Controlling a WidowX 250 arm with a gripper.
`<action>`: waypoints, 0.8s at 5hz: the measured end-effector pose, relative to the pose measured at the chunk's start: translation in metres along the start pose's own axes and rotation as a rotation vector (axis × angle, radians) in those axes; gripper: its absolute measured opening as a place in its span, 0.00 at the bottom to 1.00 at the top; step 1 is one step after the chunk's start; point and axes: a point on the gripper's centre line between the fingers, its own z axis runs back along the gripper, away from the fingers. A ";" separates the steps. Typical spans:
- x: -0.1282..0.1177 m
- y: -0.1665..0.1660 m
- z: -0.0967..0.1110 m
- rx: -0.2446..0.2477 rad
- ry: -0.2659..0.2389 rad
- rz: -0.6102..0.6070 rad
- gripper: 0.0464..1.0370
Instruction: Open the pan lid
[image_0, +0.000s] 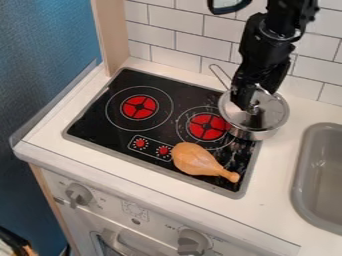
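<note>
The black gripper (250, 103) hangs down over the lid at the upper right of the stove, right by the lid's knob. A shiny metal lid (272, 112) covers the small metal pan (252, 134), and part of the lid is hidden behind the gripper. The pan stands over the stove's right edge, beside the right burner, and a thin wire handle points up and left behind it. Whether the gripper holds the knob cannot be told.
A toy drumstick (196, 160) lies at the front of the black stove top (99, 128). To the right is a grey sink (302, 180). A white tiled wall (175, 48) rises behind the counter, and a wooden post (111, 32) stands at the back left.
</note>
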 end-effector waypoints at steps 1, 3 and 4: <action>-0.006 -0.001 -0.012 0.022 0.001 -0.019 0.94; -0.017 -0.005 -0.017 0.012 -0.046 -0.029 0.55; -0.019 -0.003 -0.018 0.012 -0.042 -0.033 0.29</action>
